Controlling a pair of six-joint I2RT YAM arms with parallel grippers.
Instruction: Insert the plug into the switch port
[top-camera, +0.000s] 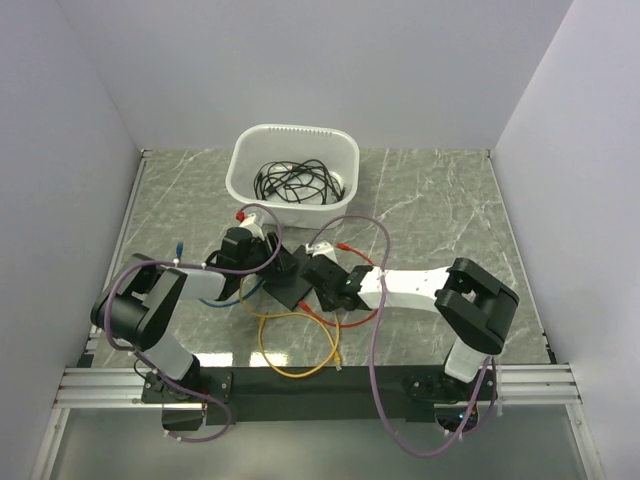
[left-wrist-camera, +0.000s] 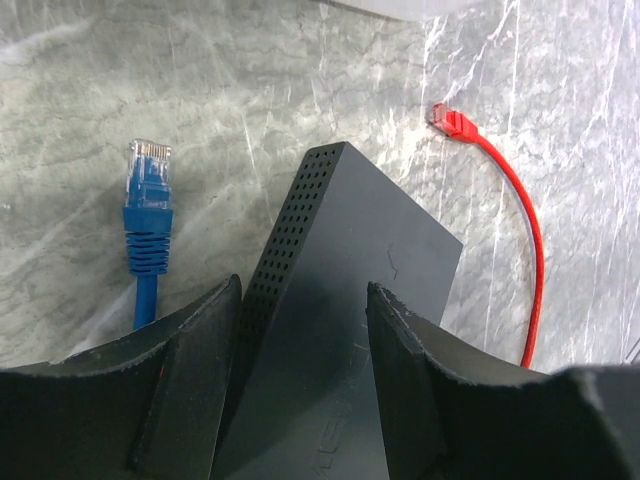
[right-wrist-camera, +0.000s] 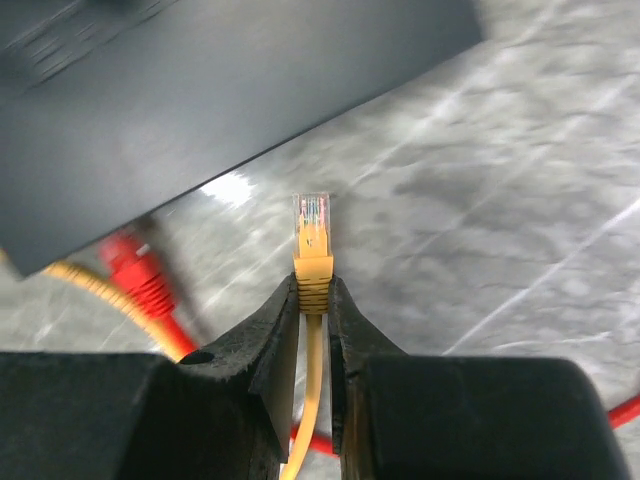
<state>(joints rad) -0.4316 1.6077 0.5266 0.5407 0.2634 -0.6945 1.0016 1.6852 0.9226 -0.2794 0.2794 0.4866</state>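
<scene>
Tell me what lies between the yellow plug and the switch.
Right wrist view: only bare tabletop separates the yellow plug, pinched in the right end effector, from the switch. A red plug lies aside.

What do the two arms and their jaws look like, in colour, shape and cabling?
Both the left arm and the right arm have white links between bulky black joints. A lilac cable loops loosely along each arm from its base. The jaws are matte black and wedge-shaped, with rough, slightly frayed edges. No markings are readable on them.
</scene>
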